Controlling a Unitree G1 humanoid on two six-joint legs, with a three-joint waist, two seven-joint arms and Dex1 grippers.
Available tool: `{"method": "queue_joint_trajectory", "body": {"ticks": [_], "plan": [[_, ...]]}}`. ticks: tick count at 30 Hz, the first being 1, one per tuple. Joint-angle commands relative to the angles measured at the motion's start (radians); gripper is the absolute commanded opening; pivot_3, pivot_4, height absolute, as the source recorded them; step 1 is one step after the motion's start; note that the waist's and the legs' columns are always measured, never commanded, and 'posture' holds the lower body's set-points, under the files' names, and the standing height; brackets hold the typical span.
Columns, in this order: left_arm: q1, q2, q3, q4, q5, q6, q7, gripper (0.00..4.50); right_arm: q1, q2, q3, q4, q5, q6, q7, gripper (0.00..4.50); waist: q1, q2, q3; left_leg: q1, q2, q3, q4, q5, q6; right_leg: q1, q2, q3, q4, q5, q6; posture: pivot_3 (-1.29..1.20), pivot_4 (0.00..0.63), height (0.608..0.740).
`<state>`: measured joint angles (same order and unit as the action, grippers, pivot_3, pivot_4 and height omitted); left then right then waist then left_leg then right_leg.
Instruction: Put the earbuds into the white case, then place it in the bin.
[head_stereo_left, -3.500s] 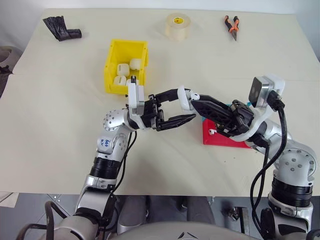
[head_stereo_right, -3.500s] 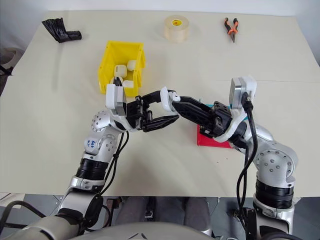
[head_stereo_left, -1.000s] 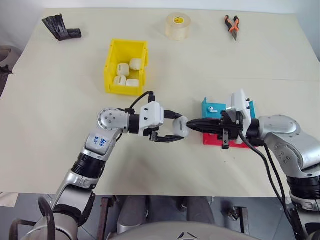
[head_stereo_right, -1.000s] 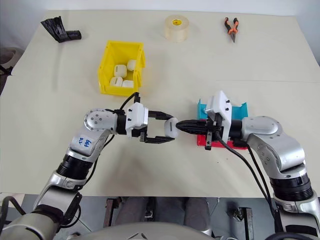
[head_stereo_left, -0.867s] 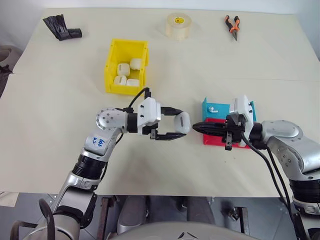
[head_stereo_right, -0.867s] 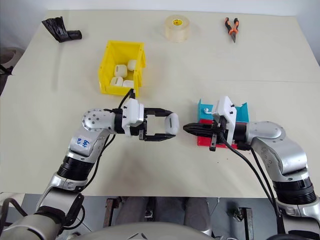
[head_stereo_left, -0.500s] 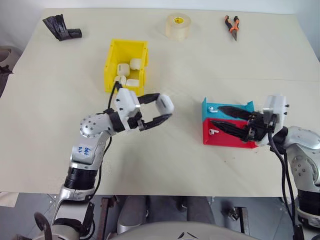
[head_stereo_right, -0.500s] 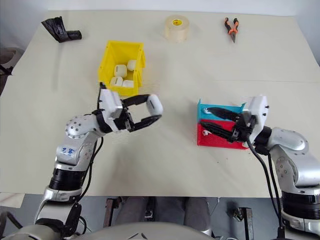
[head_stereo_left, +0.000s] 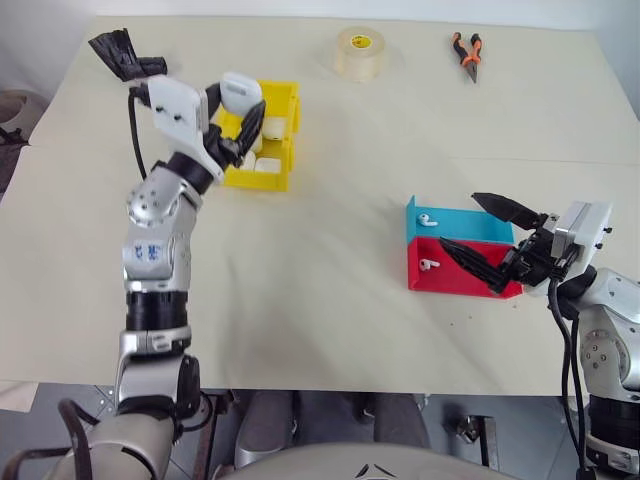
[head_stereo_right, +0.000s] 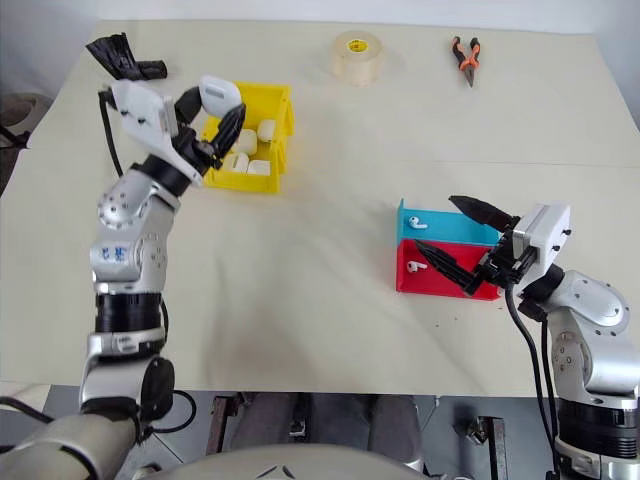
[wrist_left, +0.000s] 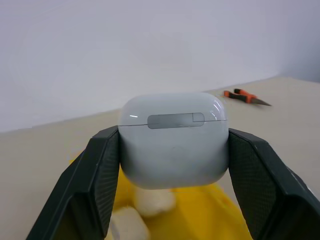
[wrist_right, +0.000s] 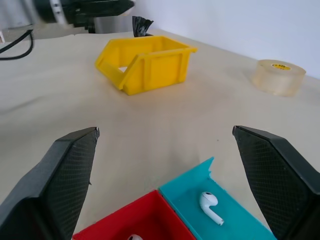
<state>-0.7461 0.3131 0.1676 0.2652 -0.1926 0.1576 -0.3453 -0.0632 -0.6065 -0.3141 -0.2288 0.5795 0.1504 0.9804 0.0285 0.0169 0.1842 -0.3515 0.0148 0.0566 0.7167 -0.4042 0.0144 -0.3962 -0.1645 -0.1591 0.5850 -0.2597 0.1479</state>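
My left gripper (head_stereo_left: 243, 104) is shut on the white case (head_stereo_left: 240, 91) and holds it in the air over the near left part of the yellow bin (head_stereo_left: 257, 181). The left wrist view shows the case (wrist_left: 172, 142) closed, clamped between both black fingers (wrist_left: 97, 185). One earbud (head_stereo_left: 427, 219) lies in the blue tray (head_stereo_left: 470, 230) and another earbud (head_stereo_left: 428, 264) in the red tray (head_stereo_left: 470, 282). My right gripper (head_stereo_left: 462, 222) stands open and empty just right of those trays, its fingers pointing over them.
Several white cases (head_stereo_left: 262, 148) lie inside the bin. A tape roll (head_stereo_left: 358, 52) and orange-handled pliers (head_stereo_left: 466, 50) sit at the table's far edge. A black bundle (head_stereo_left: 125, 55) lies at the far left corner.
The right gripper let go of the case, opened wide and drew back right beside the trays. The left arm swung the case up and left from mid-table to above the bin.
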Motion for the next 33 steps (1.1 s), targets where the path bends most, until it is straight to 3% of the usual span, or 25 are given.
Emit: {"method": "queue_joint_trajectory", "body": {"ticks": [1, 6, 15, 19, 22, 27, 33], "plan": [[-0.052, 0.025, -0.008, 0.108, 0.007, -0.005, -0.031, 2.82, -0.011, -0.007, -0.015, -0.014, 0.012, -0.027, 0.005, 4.48, -0.004, 0.0, 0.0, 0.0, 0.0, 0.0, -0.001, 0.0, 0.0, 0.0, 0.0, 0.0, 0.0, 0.0, 0.0, 0.0, 0.15, 0.74], [-0.066, 0.033, -0.014, 0.112, 0.024, 0.05, 0.008, 4.42, -0.019, -0.004, -0.004, -0.027, 0.011, -0.023, -0.004, 4.5, -0.006, 0.0, 0.0, 0.0, 0.0, 0.0, -0.001, 0.0, 0.0, -0.001, 0.0, 0.0, 0.0, 0.0, 0.0, 0.0, 0.15, 0.74], [0.05, 0.06, -0.024, -0.077, -0.054, 0.021, -0.152, 4.47, -0.044, -0.018, 0.004, 0.002, 0.007, -0.023, 0.018, 4.5, -0.005, 0.0, 0.0, 0.0, 0.0, 0.0, 0.0, 0.0, 0.0, -0.001, 0.0, 0.0, 0.0, 0.0, 0.0, 0.0, 0.15, 0.74], [0.27, 0.188, -0.046, -0.311, -0.174, 0.004, -0.452, 4.47, -0.078, -0.069, 0.024, 0.023, 0.01, 0.011, 0.065, 4.5, -0.017, 0.0, 0.0, 0.001, 0.001, 0.001, -0.001, 0.0, 0.0, -0.001, 0.0, 0.001, 0.0, 0.0, 0.0, 0.0, 0.15, 0.74], [0.426, 0.269, -0.029, -0.415, -0.244, 0.013, -0.588, 4.47, -0.105, -0.108, 0.041, 0.05, 0.004, 0.006, 0.117, 4.5, -0.027, 0.0, 0.0, 0.0, 0.001, 0.001, -0.001, 0.0, 0.0, -0.001, 0.0, 0.001, 0.001, 0.0, 0.0, 0.0, 0.15, 0.74], [0.603, 0.309, 0.041, -0.503, -0.258, -0.012, -0.59, 4.47, -0.138, -0.155, 0.057, 0.091, 0.0, 0.024, 0.177, 4.5, -0.015, 0.0, 0.0, 0.0, 0.002, 0.0, 0.001, 0.0, 0.0, -0.001, 0.0, 0.001, 0.001, 0.0, 0.0, 0.0, 0.15, 0.74], [0.633, 0.304, 0.065, -0.521, -0.227, -0.031, -0.521, 4.47, -0.13, -0.163, 0.065, 0.149, -0.045, -0.023, 0.209, 4.5, 0.0, 0.0, 0.0, 0.0, 0.001, 0.001, 0.001, 0.0, 0.0, -0.001, 0.0, 0.001, 0.001, 0.0, 0.0, 0.0, 0.15, 0.74]]}}
